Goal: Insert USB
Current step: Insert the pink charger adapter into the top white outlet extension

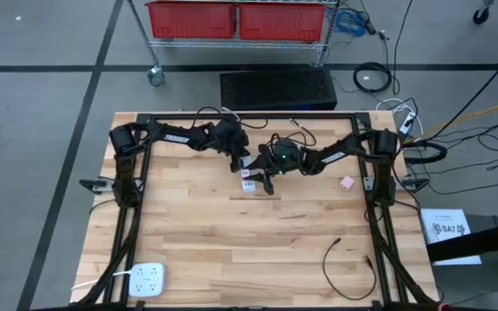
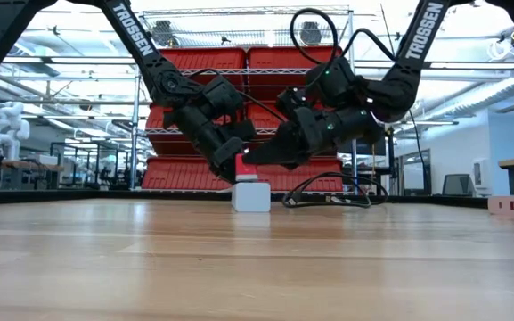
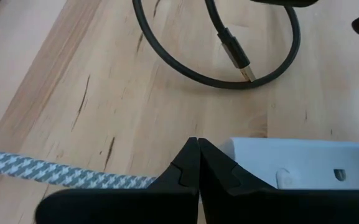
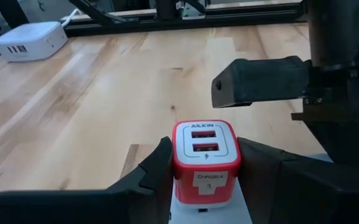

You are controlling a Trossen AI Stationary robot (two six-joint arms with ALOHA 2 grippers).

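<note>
A red USB charger point(image 4: 205, 158) with two ports on its top stands on a white power block point(image 2: 251, 197) at the table's middle. My right gripper point(image 4: 205, 155) is shut on the charger. My left gripper point(image 3: 198, 149) is shut, and its tips stand at the block's edge point(image 3: 291, 158), next to the charger. A black USB cable lies on the wood just beyond, its plug point(image 3: 237, 61) bare and held by nothing. A grey-white braided cord point(image 3: 48, 169) runs off from the block. My right gripper pinches the charger's two opposite side faces point(image 4: 178, 163) between its two fingers. The fingers slant down from the table's far right. The charger stands upright on the white block, ports up. My left gripper's shut fingers point(image 3: 188, 163) stand by the block; whether they touch it, I cannot tell.
A white power strip point(image 1: 148, 278) lies at the near left corner. A second black cable point(image 1: 345, 259) curls near the front right. A small pink piece point(image 1: 347, 182) sits right of the grippers. The black frame rails point(image 1: 136, 216) run along both sides.
</note>
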